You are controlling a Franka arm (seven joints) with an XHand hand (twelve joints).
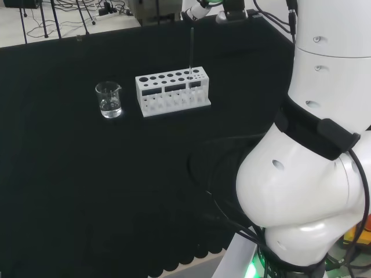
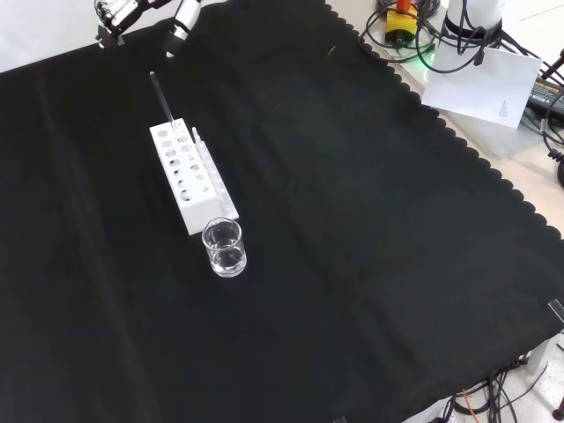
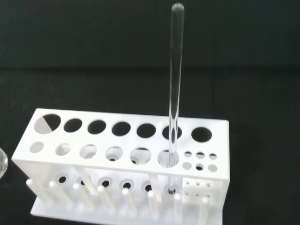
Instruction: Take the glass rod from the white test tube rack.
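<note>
Head view: we note the white plastic test tube rack (image 1: 173,92) with its rows of round holes standing on the black-cloth tabletop (image 1: 87,185), far from the arm's white links. The thin clear glass rod (image 1: 191,58) stands upright in a hole near the rack's right end. A small clear glass beaker (image 1: 109,99) with a little clear liquid sits just to the rack's left, apart from it.

Front view: the rack runs away from us, beaker at its near end, rod at the far end. The black and white hand (image 2: 123,13) shows at the top edge, above and beyond the rod and clear of it. Its fingers are open.

Wrist view: the rod passes through a front-row hole beside the block of small holes, its rounded tip well above the deck.

Judgement: grasp the rod on the bare length above the deck and lift straight along its axis, so it does not bind or tip the rack.

Cables and stands lie beyond the cloth's scalloped edge.
</note>
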